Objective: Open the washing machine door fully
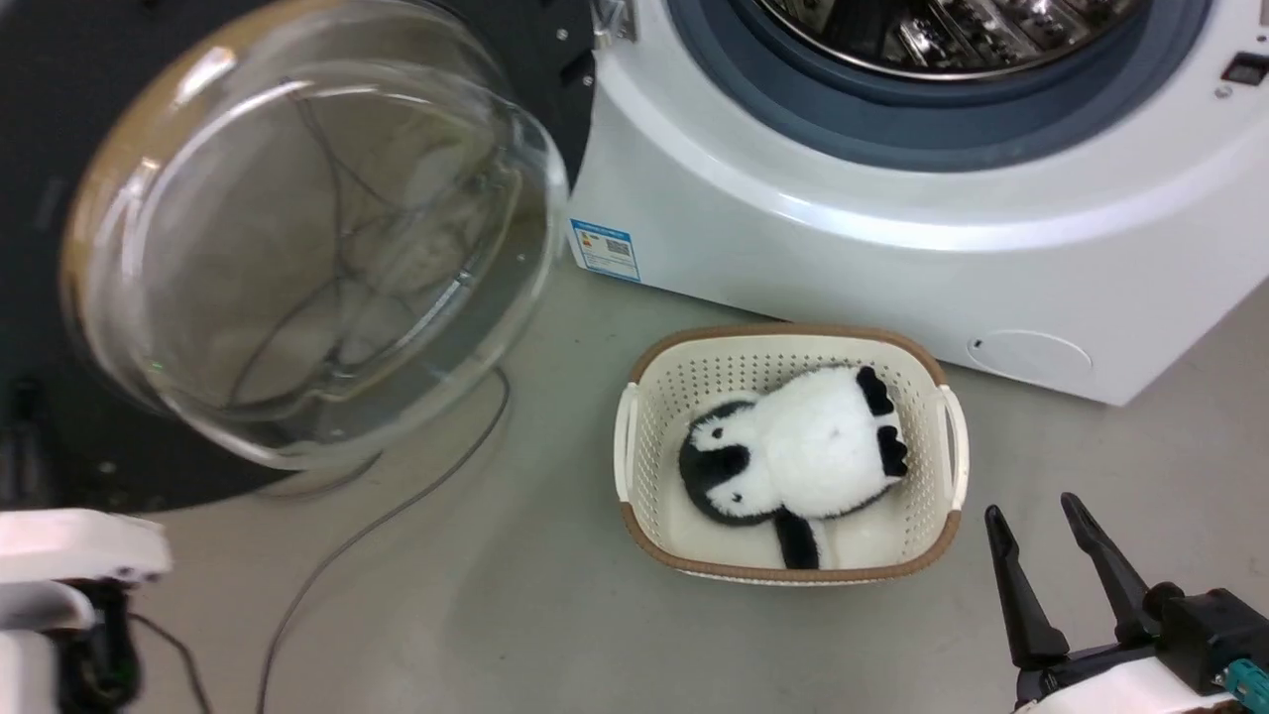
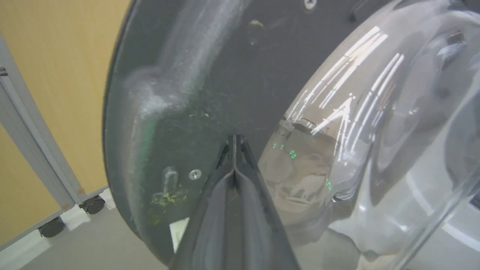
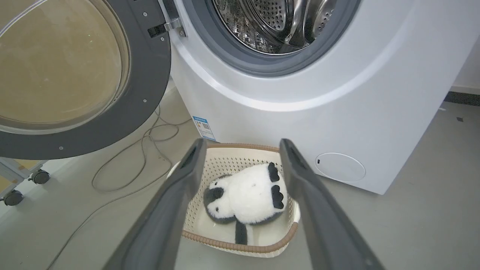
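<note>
The washing machine door [image 1: 297,238] stands swung out to the left of the white washing machine [image 1: 892,248], its clear glass bowl bulging toward me. In the left wrist view my left gripper [image 2: 235,139] is shut, its tips pressed against the door's dark grey inner rim [image 2: 210,93] beside the glass bowl. The right wrist view shows the door [image 3: 146,75] hinged at the washing machine [image 3: 300,112], with the steel drum exposed. My right gripper [image 1: 1036,516] hangs open at the lower right, holding nothing; its fingers [image 3: 180,195] frame the basket.
A white perforated basket [image 1: 644,397] with a brown rim sits on the grey floor before the washer, holding a black-and-white plush toy [image 1: 803,456]. A cable [image 1: 397,506] trails over the floor under the door. A wheeled grey frame [image 2: 48,180] stands beyond the door.
</note>
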`<state>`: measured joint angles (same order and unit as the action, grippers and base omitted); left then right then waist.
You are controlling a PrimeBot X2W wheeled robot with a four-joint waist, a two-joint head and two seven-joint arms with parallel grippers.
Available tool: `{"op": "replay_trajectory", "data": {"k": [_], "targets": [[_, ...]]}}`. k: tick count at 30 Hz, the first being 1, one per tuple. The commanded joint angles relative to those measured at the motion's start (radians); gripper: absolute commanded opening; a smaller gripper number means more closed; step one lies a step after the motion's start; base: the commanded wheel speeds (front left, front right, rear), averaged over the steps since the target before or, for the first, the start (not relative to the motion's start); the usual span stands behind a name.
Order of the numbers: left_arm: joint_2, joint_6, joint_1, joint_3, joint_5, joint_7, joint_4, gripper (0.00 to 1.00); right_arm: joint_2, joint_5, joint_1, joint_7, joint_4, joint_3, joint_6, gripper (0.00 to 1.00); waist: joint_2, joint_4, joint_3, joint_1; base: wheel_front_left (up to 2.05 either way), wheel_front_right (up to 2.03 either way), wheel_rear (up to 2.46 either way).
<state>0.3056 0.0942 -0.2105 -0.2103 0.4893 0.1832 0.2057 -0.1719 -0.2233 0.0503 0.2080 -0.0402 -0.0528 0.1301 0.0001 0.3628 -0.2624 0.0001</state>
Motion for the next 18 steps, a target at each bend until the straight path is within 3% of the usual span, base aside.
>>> {"op": "replay_trajectory", "data": {"k": [1,11,18], "targets": [[0.023,0.005,-0.031,-0.026,0.012,0.014,0.026,0.0,-0.006,-0.007,-0.02,-0.004,0.007,-0.002,0.001,1.0,-0.0001,-0.012,-0.014,-0.0001,0.0,0.0,0.0],[0.089,-0.025,-0.106,-0.054,0.028,0.034,0.137,0.0,-0.008,-0.007,-0.038,-0.007,0.007,-0.003,0.001,1.0,-0.0001,-0.034,-0.047,-0.0001,0.0,0.0,0.0],[0.087,-0.041,-0.119,-0.025,0.006,0.054,0.158,0.0,-0.002,-0.011,-0.042,-0.001,-0.013,-0.003,0.001,1.0,-0.0001,-0.042,-0.024,-0.0001,0.0,0.0,0.0]]}}
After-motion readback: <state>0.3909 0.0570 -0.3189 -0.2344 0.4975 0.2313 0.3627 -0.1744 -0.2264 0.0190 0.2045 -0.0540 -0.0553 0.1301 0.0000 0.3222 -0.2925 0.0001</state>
